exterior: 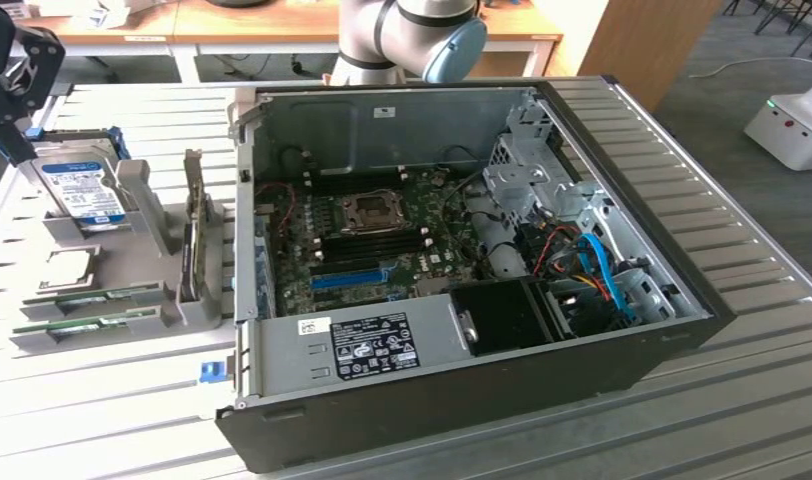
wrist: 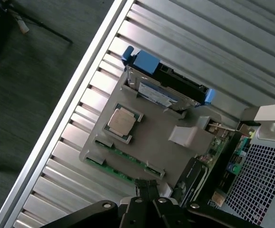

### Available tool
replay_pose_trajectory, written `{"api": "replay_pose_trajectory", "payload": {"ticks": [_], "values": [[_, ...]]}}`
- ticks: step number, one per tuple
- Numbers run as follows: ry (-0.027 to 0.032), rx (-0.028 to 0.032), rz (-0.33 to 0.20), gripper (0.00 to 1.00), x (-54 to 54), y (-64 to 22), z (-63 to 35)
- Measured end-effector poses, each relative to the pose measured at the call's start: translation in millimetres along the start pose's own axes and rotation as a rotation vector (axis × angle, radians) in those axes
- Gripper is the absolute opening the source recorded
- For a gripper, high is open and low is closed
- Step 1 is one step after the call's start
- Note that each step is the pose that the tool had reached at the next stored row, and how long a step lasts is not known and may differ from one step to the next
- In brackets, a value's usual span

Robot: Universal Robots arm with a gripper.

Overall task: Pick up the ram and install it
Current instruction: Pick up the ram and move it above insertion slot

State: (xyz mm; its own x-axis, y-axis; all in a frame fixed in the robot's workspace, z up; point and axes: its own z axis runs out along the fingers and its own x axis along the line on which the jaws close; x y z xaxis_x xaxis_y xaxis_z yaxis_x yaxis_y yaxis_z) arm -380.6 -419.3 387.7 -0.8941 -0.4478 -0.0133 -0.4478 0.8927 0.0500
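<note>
Two ram sticks, thin and green, lie in grooves at the near edge of a grey holder on the exterior view's left. One ram stick sits just behind the other. My gripper hangs well above the holder, over its nearer part by the ram sticks, shut with nothing in it. The open computer case shows its motherboard with black memory slots beside the processor socket.
The grey holder also carries a blue-labelled hard drive, a processor chip and an upright card. The slatted metal table's edge runs close beside the holder. A white machine stands on the floor.
</note>
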Motion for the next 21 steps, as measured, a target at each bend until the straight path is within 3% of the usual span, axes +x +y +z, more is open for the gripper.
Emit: {"api": "replay_pose_trajectory", "payload": {"ticks": [6,21], "values": [[-0.0012,-0.009,-0.058,0.11,0.0,0.0,0.0],[0.0024,-0.0228,-0.234,0.11,0.0,0.0,0.0]]}}
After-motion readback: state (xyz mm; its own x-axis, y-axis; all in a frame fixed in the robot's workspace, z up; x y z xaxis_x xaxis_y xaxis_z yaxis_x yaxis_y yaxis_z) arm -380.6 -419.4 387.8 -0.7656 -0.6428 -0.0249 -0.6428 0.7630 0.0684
